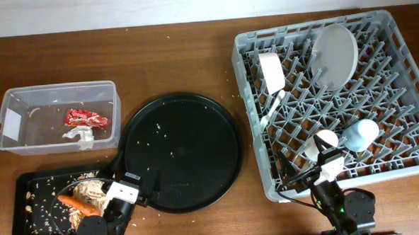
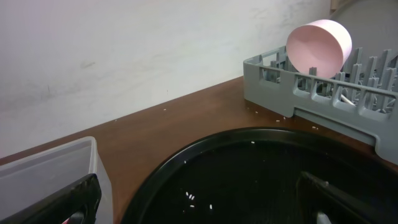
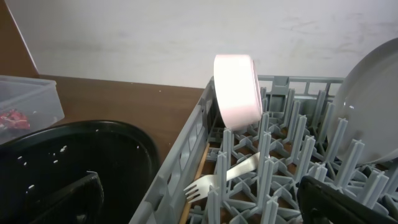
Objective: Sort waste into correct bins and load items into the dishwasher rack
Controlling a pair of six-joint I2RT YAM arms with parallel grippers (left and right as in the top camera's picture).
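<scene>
— Where's the waste?
— Red wrapper (image 1: 85, 118) in the clear tub (image 1: 10, 98); carrot (image 1: 77, 202) in the shallow black tray (image 1: 23, 219).
— Dishes?
— White bowl (image 1: 271, 71), plate (image 1: 334, 55), fork (image 1: 274, 107) and light blue cup (image 1: 359, 134) sit in the dishwasher rack (image 1: 364, 90).
— Grippers?
— Left gripper (image 2: 199, 205) and right gripper (image 3: 205, 199): fingers spread apart.

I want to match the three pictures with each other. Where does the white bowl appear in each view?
Overhead: the white bowl stands on edge in the upper left part of the dishwasher rack.
Left wrist: the bowl is at the upper right, above the rack's rim.
Right wrist: the bowl is at upper centre, among the pegs.
Shared landmark: the round black tray, left of the rack everywhere.
</scene>
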